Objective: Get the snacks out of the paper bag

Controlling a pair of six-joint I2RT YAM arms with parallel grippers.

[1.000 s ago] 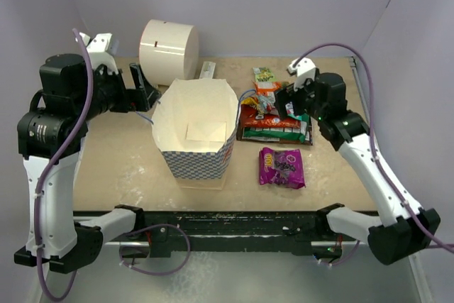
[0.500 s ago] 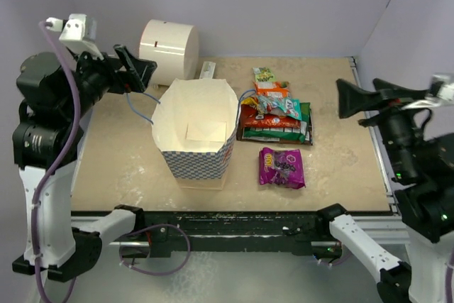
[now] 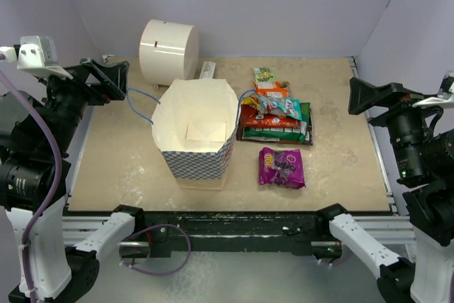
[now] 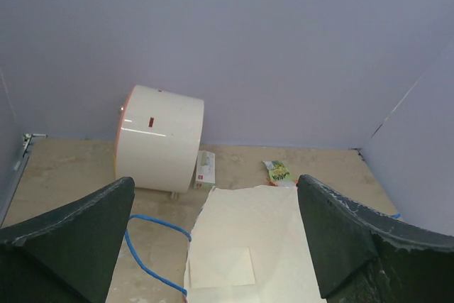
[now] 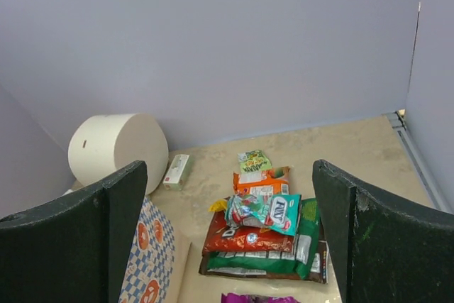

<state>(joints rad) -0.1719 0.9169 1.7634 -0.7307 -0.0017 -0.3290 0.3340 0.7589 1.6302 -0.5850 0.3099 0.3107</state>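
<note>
Hovering agape, claws seemingly overhang the table's edges.

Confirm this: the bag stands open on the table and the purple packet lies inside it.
Wrong: the purple packet lies on the table beside the bag, not inside it; the top view shows it. The bag does stand open.

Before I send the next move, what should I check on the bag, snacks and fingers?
1. Paper bag upright, mouth open: ok.
2. Bag interior free of packets: ok, only cream lining shows.
3. Snacks stacked beside bag, purple packet apart: ok.
4. Left fingers open, empty: ok.
5. Right fingers open, empty: ok.
6. Blue handle cord clear of left fingers: cannot tell, it runs close.
</note>
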